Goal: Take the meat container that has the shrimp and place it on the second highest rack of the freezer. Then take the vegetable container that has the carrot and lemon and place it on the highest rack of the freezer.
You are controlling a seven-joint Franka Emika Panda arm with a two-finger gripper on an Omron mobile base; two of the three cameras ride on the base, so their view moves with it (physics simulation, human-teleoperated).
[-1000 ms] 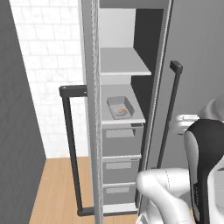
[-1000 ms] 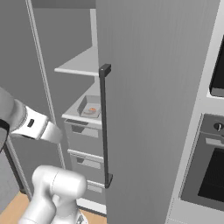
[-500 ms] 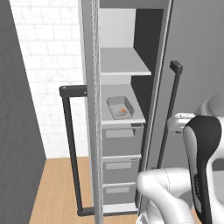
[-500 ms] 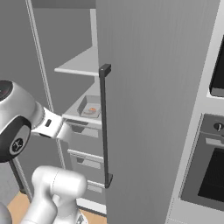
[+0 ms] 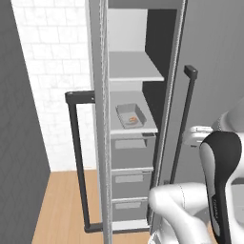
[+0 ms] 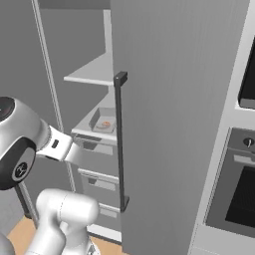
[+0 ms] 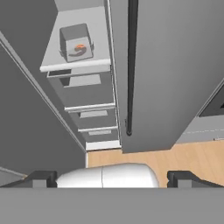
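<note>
Claw: my gripper (image 7: 112,178) hangs wide open and empty, its two dark finger tips (image 7: 40,178) spread far apart at the near edge of the hand view, well short of the shelves.

Meat container: the clear tub with the curled orange shrimp (image 7: 77,48) sits flat on the second highest rack (image 7: 97,60), far ahead of my claw and to its left, nothing touching it. From the left base view the same tub (image 5: 131,115) rests near the middle of that plate (image 5: 150,127), just above the top drawer (image 5: 132,151).

Highest rack: the upper shelf plate (image 5: 133,66) lies bare.

Freezer: the tall grey cabinet (image 5: 101,143) stands open, one door (image 6: 174,114) swung out on the left, the right one shut with its long black bar handle (image 6: 120,142) facing me. The tub (image 6: 105,124) peeks out just left of that handle.

Drawers: three grey fronts stack below the tub; the lowest (image 5: 129,209) is partly hidden behind my arm.

Oven: a black-fronted wall oven (image 6: 243,199) stands at the far right, though too little of it shows for detail.

Floor: pale wood boards (image 7: 183,158) run under the door.
</note>
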